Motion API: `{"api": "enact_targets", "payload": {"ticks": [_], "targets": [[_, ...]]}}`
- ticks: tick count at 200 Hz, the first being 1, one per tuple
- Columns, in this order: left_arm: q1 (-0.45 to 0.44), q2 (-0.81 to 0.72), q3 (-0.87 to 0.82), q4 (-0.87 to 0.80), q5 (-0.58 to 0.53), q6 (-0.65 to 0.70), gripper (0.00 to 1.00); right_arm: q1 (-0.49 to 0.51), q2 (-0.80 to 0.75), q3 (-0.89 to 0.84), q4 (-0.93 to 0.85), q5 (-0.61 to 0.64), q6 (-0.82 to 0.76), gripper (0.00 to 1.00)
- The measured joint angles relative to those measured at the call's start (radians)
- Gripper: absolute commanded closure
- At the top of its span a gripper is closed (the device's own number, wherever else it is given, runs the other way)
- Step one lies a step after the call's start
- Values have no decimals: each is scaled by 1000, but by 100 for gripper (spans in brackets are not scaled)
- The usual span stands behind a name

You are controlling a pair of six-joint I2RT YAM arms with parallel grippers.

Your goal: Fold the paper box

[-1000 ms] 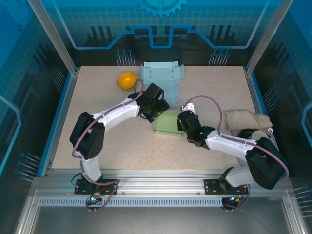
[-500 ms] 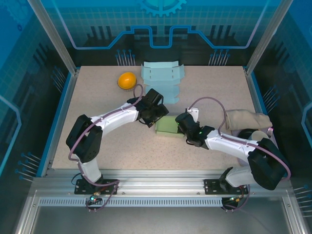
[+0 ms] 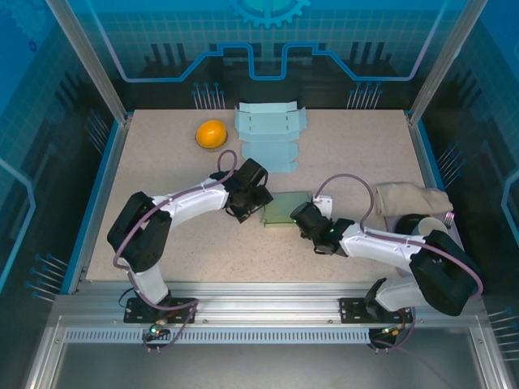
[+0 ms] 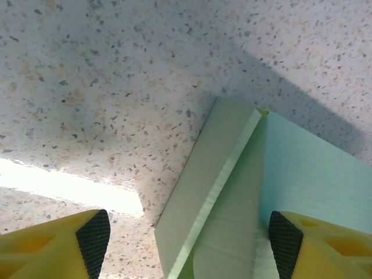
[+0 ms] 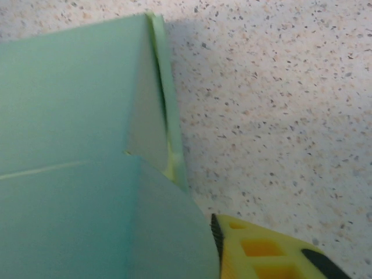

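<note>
Green paper box (image 3: 285, 209) had turned and settled between the spread left fingers (image 4: 90, 238); right fingers (image 5: 261, 250), state unclear, were perhaps releasing a finished fold.

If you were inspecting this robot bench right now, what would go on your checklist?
Surface: speckled table, no spills seen.
Job's things: green box, partly folded, lying between the two arms.
Clutter: blue sheet and orange ball at the back; beige cloth at the right edge.
Pincers: left pincer open over the box's edge; right pincer at the box's right side, opening unclear.
Cables: left cable and right cable loop free above the arms.
Surroundings: blue walls and a metal frame.
</note>
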Motion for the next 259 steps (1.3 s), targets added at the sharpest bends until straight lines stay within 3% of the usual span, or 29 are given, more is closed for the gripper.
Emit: {"api": "enact_targets", "payload": {"ticks": [52,112,164,207,259], "targets": [[-10,0,-5,0,-10,0,24,26,-59,-5,-102,-34,-13,54],[-13,0,-5,-11,-28,1,24,77,-272,-1,-330,-55,-46,47],[-13,0,-3,-27,-35,5,23,16,-373,119,-430,-99,-242,32],[-14,0,11,-43,-43,9,24,-194,-181,283,-396,-282,-446,29],[-14,6,24,-56,-50,24,24,-221,149,438,-346,-389,-581,29]]}}
